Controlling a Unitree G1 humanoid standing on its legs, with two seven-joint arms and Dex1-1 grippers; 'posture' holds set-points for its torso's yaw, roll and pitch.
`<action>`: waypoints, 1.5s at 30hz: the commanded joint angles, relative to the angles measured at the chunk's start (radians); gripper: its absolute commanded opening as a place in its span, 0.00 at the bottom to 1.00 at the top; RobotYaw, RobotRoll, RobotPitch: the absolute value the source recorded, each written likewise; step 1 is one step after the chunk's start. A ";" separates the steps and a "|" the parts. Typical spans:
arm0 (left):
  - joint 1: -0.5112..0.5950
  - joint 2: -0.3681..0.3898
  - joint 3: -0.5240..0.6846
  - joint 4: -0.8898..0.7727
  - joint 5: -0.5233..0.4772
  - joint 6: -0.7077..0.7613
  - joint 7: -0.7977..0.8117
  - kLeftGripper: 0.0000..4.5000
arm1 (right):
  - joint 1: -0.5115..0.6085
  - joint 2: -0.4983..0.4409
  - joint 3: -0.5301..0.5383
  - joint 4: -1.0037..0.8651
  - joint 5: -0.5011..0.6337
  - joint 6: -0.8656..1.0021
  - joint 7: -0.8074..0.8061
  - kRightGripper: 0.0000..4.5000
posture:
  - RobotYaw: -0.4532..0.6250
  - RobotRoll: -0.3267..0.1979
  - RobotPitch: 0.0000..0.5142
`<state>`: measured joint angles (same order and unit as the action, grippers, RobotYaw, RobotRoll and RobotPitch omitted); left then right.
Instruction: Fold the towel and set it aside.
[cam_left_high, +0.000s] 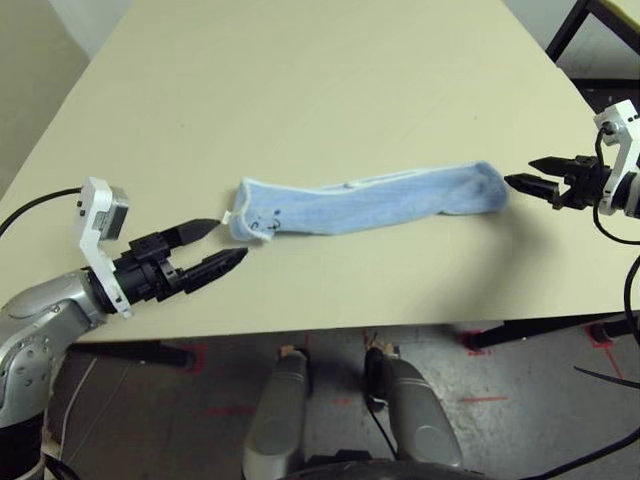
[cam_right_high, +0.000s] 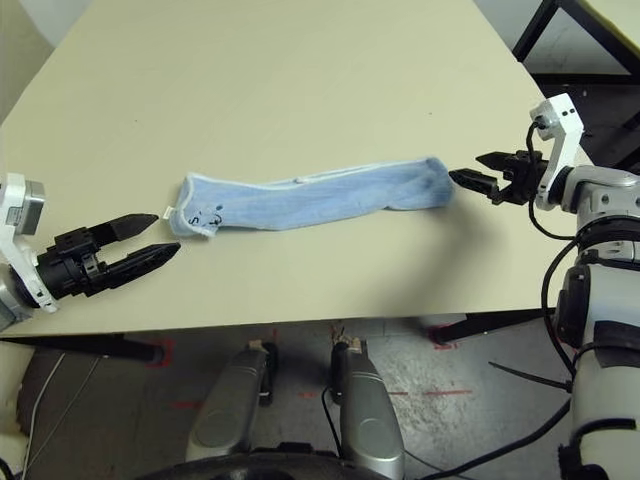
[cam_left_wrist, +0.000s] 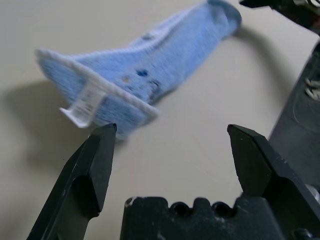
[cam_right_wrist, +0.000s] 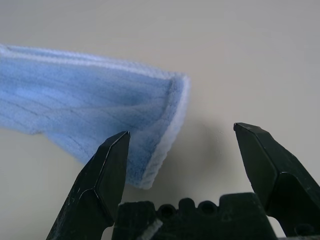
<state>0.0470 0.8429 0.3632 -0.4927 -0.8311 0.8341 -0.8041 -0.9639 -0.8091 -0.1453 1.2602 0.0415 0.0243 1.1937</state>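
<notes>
The light-blue towel (cam_left_high: 365, 205) lies on the table as a long narrow strip running left to right, with white edging and a small white label (cam_left_wrist: 85, 105) at its left end. My left gripper (cam_left_high: 222, 245) is open just off that left end, its fingertips apart from the cloth. At the strip's right end my right gripper (cam_left_high: 530, 185) is open too, a short gap from the fabric. In the right wrist view the towel's edged end (cam_right_wrist: 165, 125) lies just beyond the spread fingers (cam_right_wrist: 107, 170).
The beige table (cam_left_high: 300, 90) stretches far behind the towel; its front edge (cam_left_high: 350, 325) runs close below the strip. A black frame (cam_left_high: 575, 30) stands off the table's right corner. Red tape marks (cam_left_high: 480, 400) dot the floor below.
</notes>
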 joint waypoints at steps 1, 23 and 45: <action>-0.009 0.021 -0.047 -0.021 -0.016 0.087 0.043 1.00 | 0.026 0.001 0.005 -0.014 0.001 -0.003 0.018 0.99 | 0.63 0.62 0.36; -0.070 -0.055 -0.018 0.039 0.006 -0.215 -0.115 1.00 | 0.067 0.027 -0.014 -0.116 0.100 0.659 0.103 0.99 | 0.62 0.62 0.35; -0.196 -0.054 -0.109 0.046 0.026 -0.226 -0.110 1.00 | 0.089 0.170 -0.108 -0.256 0.239 0.883 -0.192 0.26 | 0.61 0.62 0.34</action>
<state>-0.1464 0.7879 0.2638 -0.4514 -0.8187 0.6171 -0.9129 -0.8967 -0.6274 -0.2792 0.9891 0.2858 0.8845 0.9931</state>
